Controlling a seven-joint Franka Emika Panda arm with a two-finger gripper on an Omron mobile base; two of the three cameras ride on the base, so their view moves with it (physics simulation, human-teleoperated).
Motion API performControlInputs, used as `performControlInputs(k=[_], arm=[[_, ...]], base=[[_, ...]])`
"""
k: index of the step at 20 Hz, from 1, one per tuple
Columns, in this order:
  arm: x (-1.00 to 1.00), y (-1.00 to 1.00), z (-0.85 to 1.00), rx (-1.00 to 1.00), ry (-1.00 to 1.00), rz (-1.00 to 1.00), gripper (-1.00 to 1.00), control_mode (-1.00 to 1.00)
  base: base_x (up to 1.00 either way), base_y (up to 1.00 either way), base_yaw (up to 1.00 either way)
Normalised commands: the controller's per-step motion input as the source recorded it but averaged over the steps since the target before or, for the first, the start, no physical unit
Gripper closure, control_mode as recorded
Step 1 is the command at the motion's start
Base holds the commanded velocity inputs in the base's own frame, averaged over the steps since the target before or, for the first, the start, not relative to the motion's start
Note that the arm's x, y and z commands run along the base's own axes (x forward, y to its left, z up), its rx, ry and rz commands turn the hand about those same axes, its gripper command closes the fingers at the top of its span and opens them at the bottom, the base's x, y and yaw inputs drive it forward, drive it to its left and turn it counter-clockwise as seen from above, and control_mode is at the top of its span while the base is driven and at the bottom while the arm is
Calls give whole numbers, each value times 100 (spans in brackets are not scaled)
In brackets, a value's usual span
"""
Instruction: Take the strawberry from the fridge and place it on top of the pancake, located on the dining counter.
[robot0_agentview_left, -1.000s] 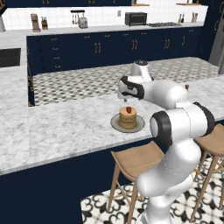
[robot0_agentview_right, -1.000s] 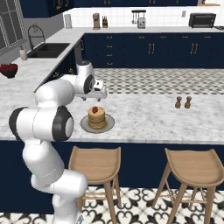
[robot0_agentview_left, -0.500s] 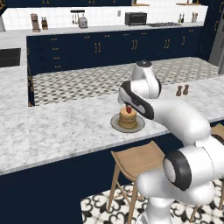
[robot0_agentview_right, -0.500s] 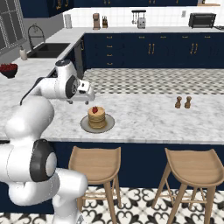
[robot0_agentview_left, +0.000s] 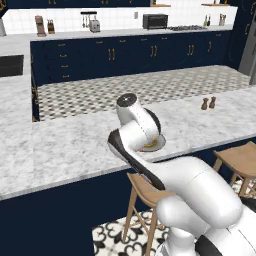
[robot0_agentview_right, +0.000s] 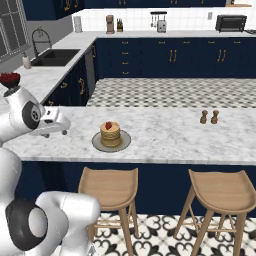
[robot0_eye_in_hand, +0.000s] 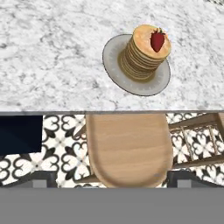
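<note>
Left base view
Arm: you see the white arm bent across the marbled table (robot0_agentview_left: 75, 145), hiding most of the plate (robot0_agentview_left: 156, 145); just a sliver of its rim and a bit of tan pancake show past the arm.
Shakers: two small brown ones (robot0_agentview_left: 208, 103) stand side by side further right on the table, well apart from the plate.
Stools: one wooden stool (robot0_agentview_left: 142, 192) sits under the table edge below the plate, another (robot0_agentview_left: 240, 160) to the right.

Right base view
Strawberry: your strawberry (robot0_agentview_right: 108, 125) sits on top of the pancake (robot0_agentview_right: 110, 134), red and small, touching the top layer.
Plate: round and grey, on the table near its front edge, above the left stool.
Gripper: the gripper (robot0_agentview_right: 59, 128) is left of the plate, apart from it, holding nothing.
Sink: a dark sink (robot0_agentview_right: 55, 56) with tap lies in the far left counter.

Hand view
Strawberry: it rests on the right part of the stack's top, tip pointing down in this view.
Gripper: you see the finger tips spread wide apart at the bottom corners, with nothing between them.
Stool: a wooden seat lies below the table edge, over patterned floor tiles (robot0_eye_in_hand: 26, 135).
</note>
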Motion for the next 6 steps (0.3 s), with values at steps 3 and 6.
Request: performControlInputs(k=[3,6], arm=[[-88,100,-61,-15,0,0,-100,-100],[-72,85,-47,-14,6,0,-100,-100]], base=[[0,0,0],[0,0,0]])
